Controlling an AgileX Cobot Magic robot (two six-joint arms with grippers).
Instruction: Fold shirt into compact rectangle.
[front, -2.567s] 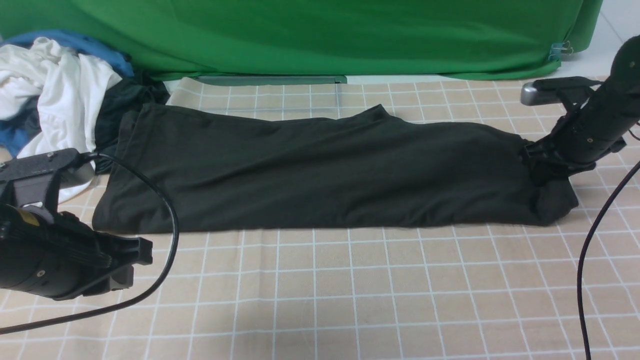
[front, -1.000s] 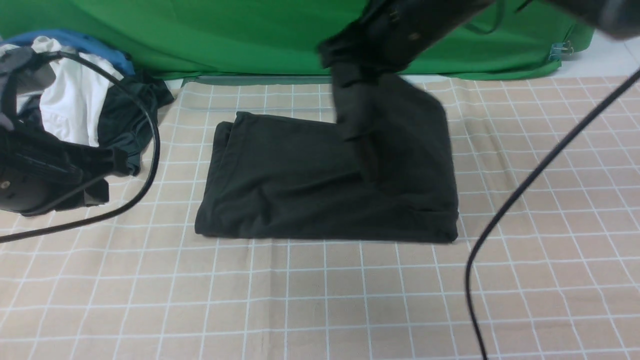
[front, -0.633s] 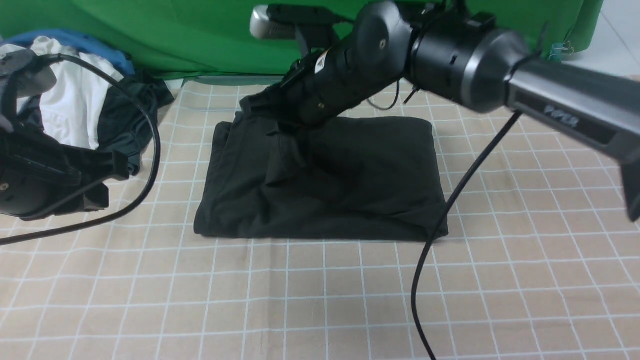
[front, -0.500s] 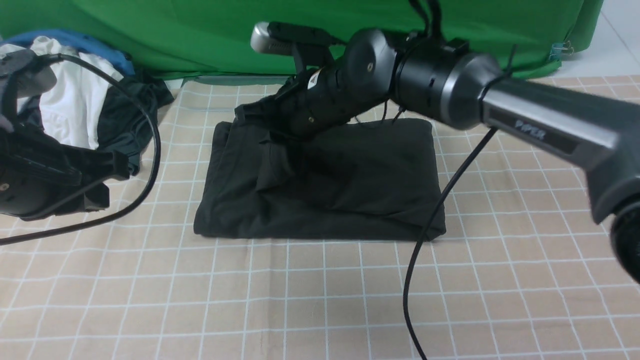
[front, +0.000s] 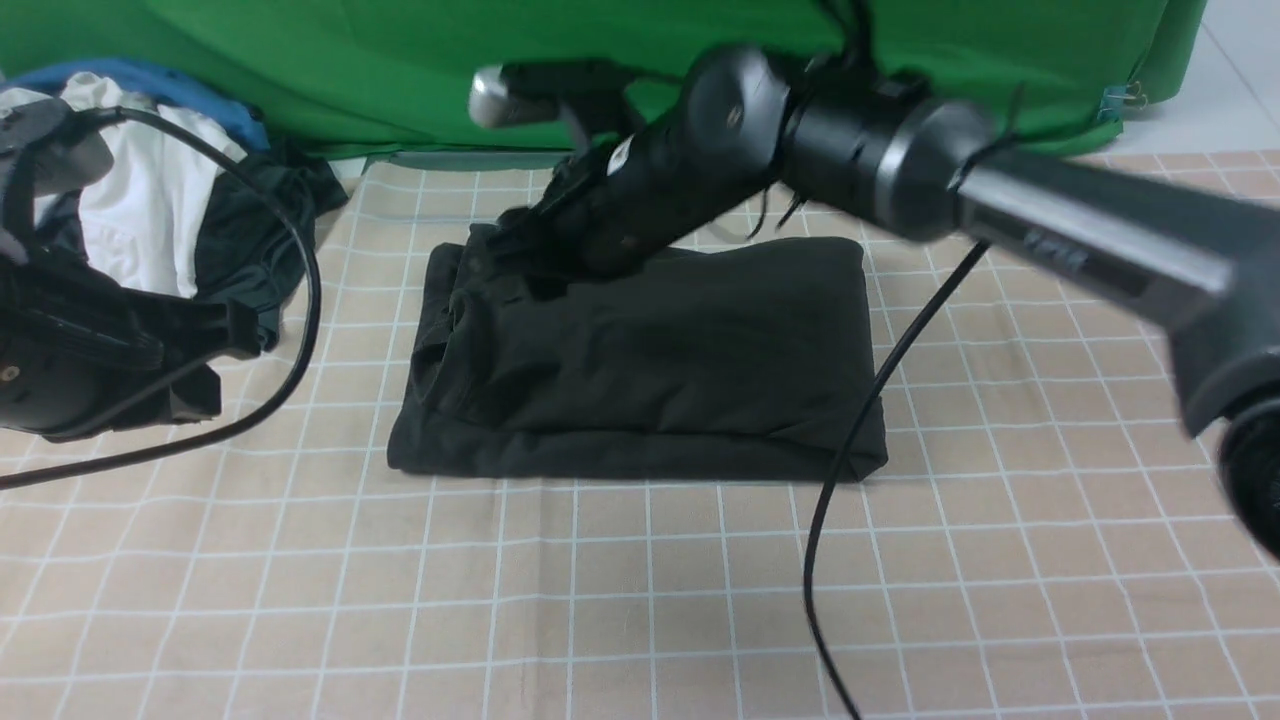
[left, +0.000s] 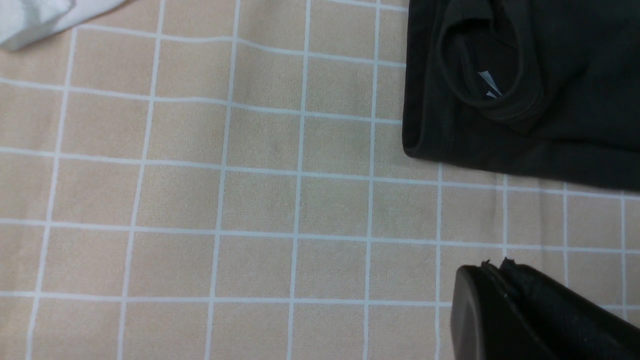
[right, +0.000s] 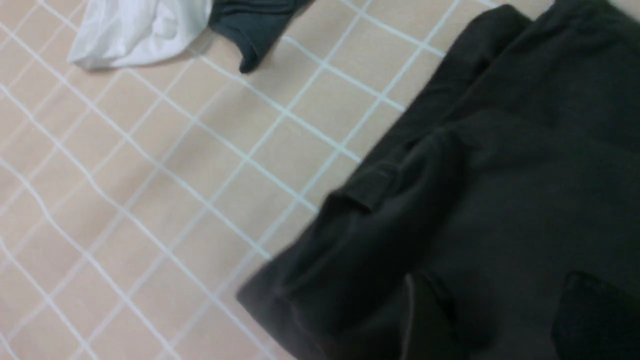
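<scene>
With right pincer (right: 492, 320) parted, left clenched, shirt (front: 650, 370) folded, long axis left-right, collar left.

Forward front view; wrist close-ups of shirt (front: 650, 370)

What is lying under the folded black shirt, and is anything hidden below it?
The shirt lies on the beige checked tablecloth; its own lower layers show at the front edge. Whether anything else lies beneath cannot be seen, because the fabric covers it.

The black shirt (front: 660, 370) is lying folded into a thick rectangle, collar showing at one end, right under the right gripper (front: 510, 255) and well apart from the left gripper (front: 215, 365).
</scene>
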